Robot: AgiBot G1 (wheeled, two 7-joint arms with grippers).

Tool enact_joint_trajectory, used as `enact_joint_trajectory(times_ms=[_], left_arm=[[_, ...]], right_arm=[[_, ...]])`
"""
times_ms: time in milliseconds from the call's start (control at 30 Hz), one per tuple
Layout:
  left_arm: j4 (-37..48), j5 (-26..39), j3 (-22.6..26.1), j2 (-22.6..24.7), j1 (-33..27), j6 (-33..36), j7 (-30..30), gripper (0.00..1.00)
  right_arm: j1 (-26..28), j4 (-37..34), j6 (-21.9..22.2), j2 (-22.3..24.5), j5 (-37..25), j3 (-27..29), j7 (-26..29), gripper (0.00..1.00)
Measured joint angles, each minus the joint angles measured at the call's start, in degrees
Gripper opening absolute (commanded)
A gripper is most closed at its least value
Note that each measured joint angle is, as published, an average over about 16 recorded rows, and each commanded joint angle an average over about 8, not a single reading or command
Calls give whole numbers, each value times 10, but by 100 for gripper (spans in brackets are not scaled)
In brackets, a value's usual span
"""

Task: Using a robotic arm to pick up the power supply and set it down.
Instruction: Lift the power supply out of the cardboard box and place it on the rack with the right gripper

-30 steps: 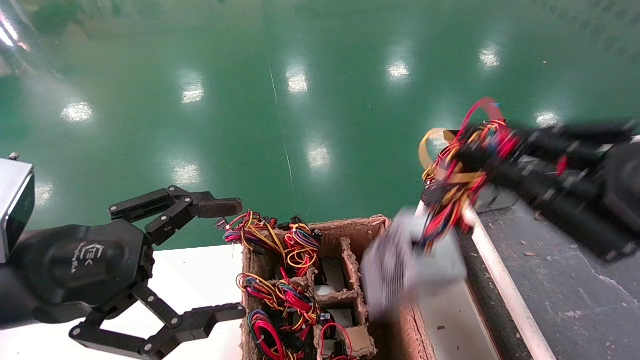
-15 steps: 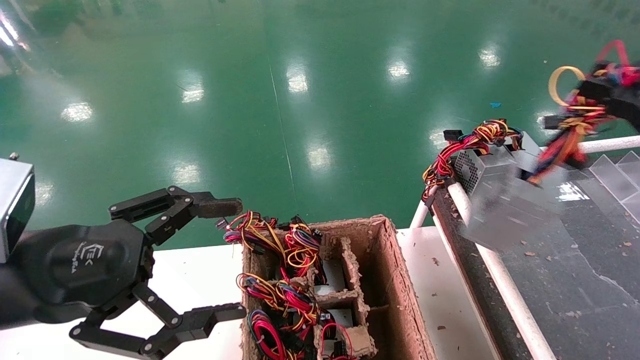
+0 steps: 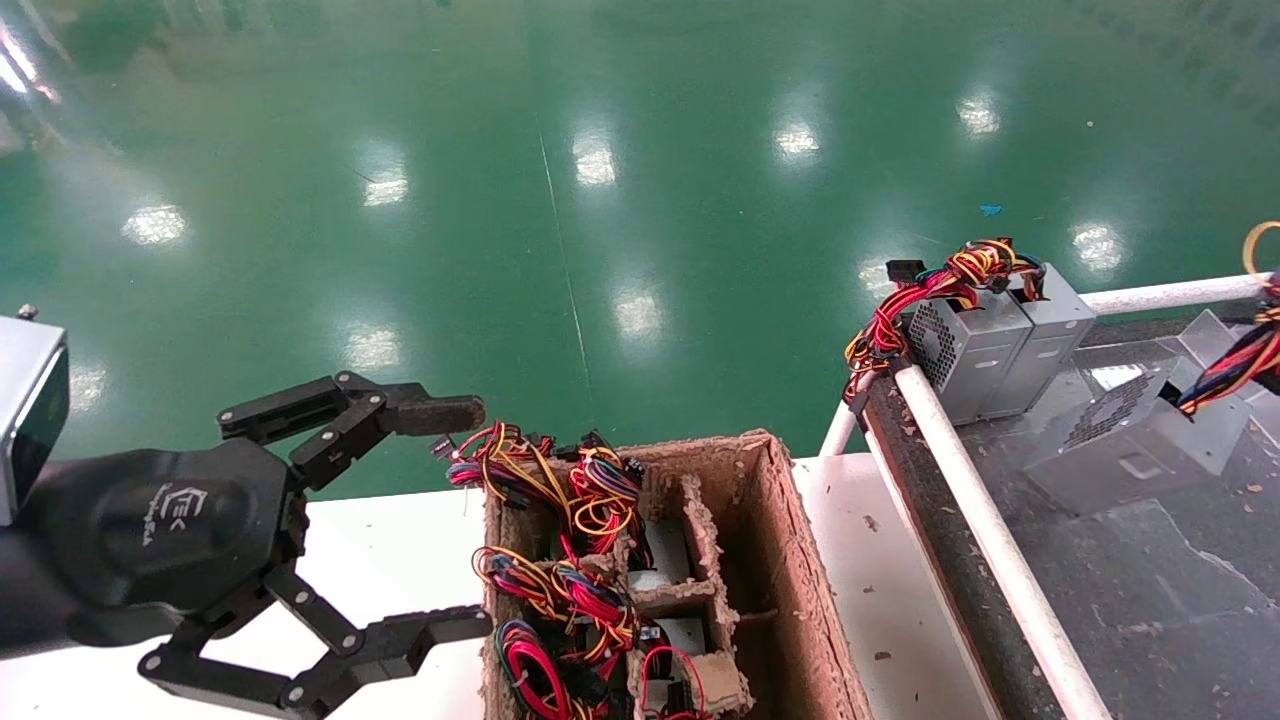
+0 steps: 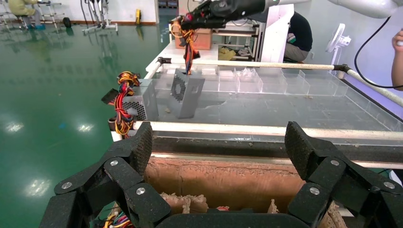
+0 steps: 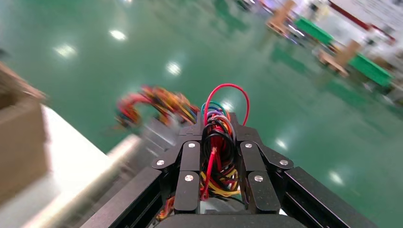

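The power supply (image 3: 1130, 440), a small grey box with a perforated vent face, hangs tilted by its wire bundle (image 3: 1240, 365) low over the dark belt (image 3: 1150, 600). I cannot tell whether its lower edge touches. My right gripper (image 5: 219, 142) is shut on those red, yellow and black wires (image 5: 216, 156); in the head view it lies past the right edge. The left wrist view shows the box (image 4: 187, 95) dangling under that gripper (image 4: 209, 8). My left gripper (image 3: 450, 520) stays open and parked above the white table (image 3: 400, 540).
A brown pulp tray (image 3: 770, 560) with compartments full of wire bundles stands at centre. Two like grey boxes (image 3: 1000, 345) sit at the belt's far left corner, behind a white rail (image 3: 980, 530). Clear plastic dividers (image 4: 266, 80) line the belt's far side.
The right gripper has carried the power supply from above the pulp tray rightwards over the rail and down to the belt, leaving the head view. The left arm has not moved.
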Motion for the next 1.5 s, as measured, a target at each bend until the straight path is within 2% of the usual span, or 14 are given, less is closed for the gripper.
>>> enact_joint_trajectory(times_ms=[267, 533, 867, 1167, 1433, 1500], left_arm=[[0, 0, 0, 0, 0, 0, 0, 100], [0, 0, 0, 0, 0, 0, 0, 100], [0, 0, 0, 0, 0, 0, 0, 100], [0, 0, 0, 0, 0, 0, 0, 100], [0, 0, 0, 0, 0, 0, 0, 100], [0, 0, 0, 0, 0, 0, 0, 100]], right_arm=[[41, 0, 63, -31, -61, -33, -3, 0], [143, -17, 92, -74, -146, -89, 11, 0], [284, -74, 93, -137, -251, -158, 24, 0], [376, -149, 79, -193, -307, -196, 8, 1], [430, -220, 70, -231, -331, -212, -21, 100], [440, -236, 67, -237, -333, -214, -28, 100]])
